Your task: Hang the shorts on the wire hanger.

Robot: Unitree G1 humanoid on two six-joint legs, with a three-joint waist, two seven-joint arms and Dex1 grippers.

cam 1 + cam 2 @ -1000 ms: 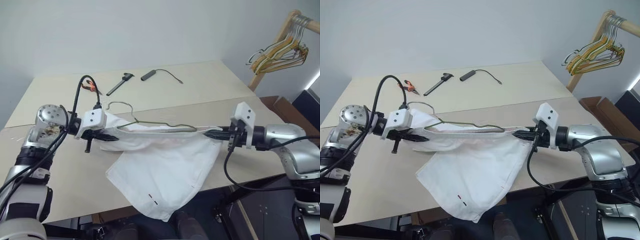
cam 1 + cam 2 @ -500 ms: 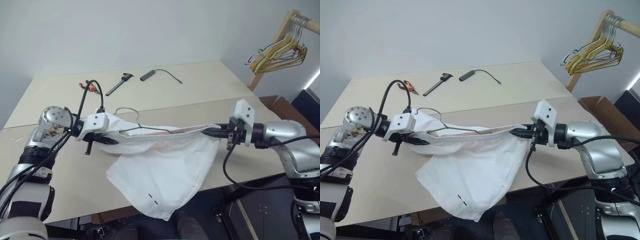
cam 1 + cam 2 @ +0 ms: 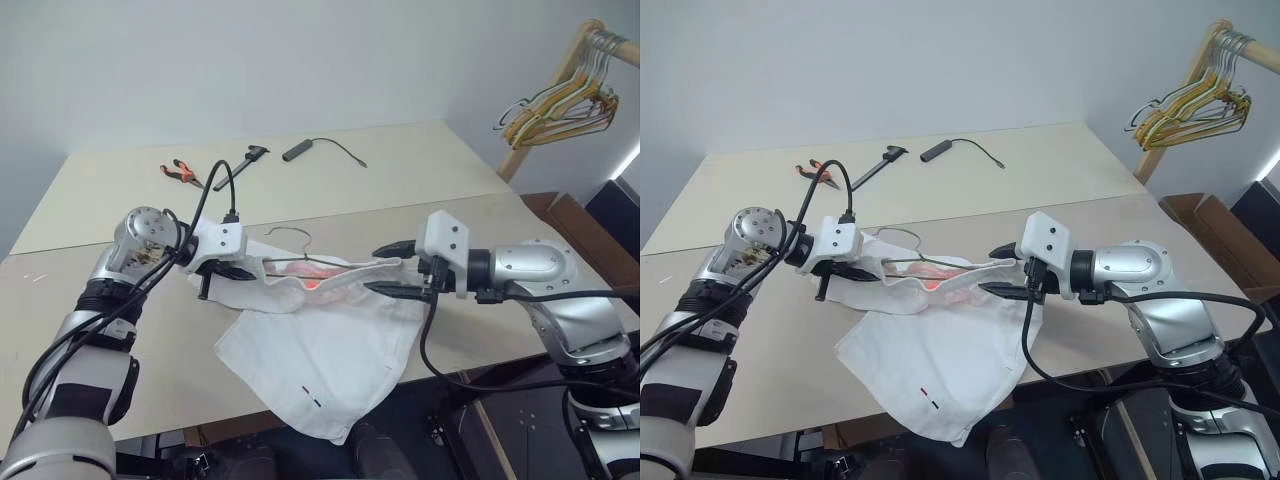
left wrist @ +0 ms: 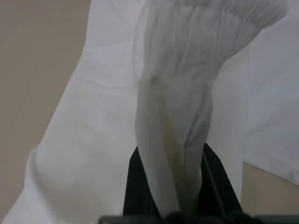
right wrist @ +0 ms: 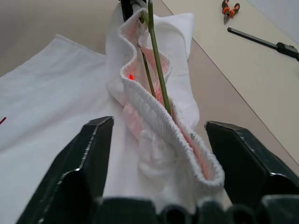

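Across the beige table [image 3: 120, 330], soft white shorts [image 3: 320, 360] sag off the front edge, their ribbed elastic waistband bunched around the thin wire hanger [image 3: 300, 262]. My left gripper [image 3: 240, 272] pinches one waistband end; my right gripper [image 3: 390, 268] stands spread apart, straddling the other. Up close, my right wrist view picks out pink lining and a red dot; my left wrist view shows pleated cloth between the fingers [image 4: 135, 186].

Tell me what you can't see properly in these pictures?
- The wire hanger: its lower part sits inside the shorts, partly hidden by cloth.
- The left gripper in the left wrist view: bunched waistband covers its tips.
- The shorts' lower hem, head views: hangs past the table edge.
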